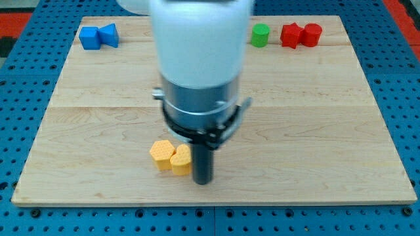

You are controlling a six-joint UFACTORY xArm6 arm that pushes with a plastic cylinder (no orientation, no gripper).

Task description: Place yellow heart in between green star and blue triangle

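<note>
Camera view, single frame.

Board: pale wooden board (315, 124) lying on a blue perforated table (407, 78). All four board edges show except the part of the far edge hidden behind the arm.

Arm: white and grey arm housing (200, 59), blurred, filling the centre from the far edge down to mid-board. It ends in a dark rod; my tip (203, 181) rests on the board near the near edge, slightly left of centre. The rod has no jaws and holds nothing; it only stands against a block.

Yellow pair: yellow heart (180, 160) directly left of my tip, touching or all but touching the rod. A second yellow block (161, 153), a hexagon, abuts the heart's left side. Both sit close to the near edge.

Far left corner: blue block (90, 37) and blue triangle (109, 34), side by side and touching, just inside the far edge.

Far right: green block (260, 35), which looks round here; its shape cannot be confirmed, as the arm housing crowds its left side. Further right, red block (291, 35) and red cylinder (311, 34), touching each other.

Open room: bare wood across the right half except for the green and red blocks, the left middle band, and the stretch between the yellow pair and the far-row blocks, apart from what the arm hides.
</note>
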